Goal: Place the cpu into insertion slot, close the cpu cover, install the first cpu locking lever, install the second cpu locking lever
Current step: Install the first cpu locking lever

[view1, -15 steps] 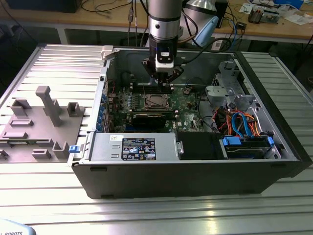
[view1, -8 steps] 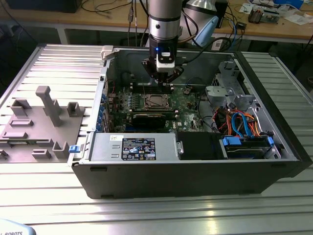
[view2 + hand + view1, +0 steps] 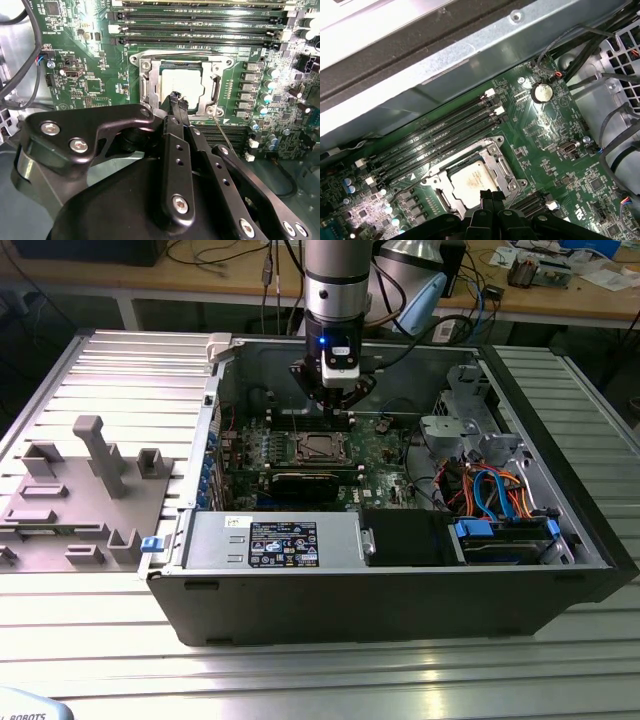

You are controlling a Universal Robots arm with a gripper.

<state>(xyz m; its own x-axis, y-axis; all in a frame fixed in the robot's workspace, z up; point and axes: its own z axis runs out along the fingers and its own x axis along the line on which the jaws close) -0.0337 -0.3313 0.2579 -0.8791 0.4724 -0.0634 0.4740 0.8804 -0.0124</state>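
Arm vertical, gripper (image 3: 338, 408) down, fingers (image 3: 176, 102) together.

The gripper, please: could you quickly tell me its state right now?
Gripper: fingers shut, holding nothing visible, tips just above the cpu cover, which lies closed over the cpu.

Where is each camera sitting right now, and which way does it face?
Exterior view: off the arm, looking down into the open computer case; arm and gripper above the motherboard.
Second wrist view: rides the wrist, faces the socket; gripper reaches over the cpu cover.
First wrist view: at the wrist, faces the socket.
Both wrist views share the cpu.
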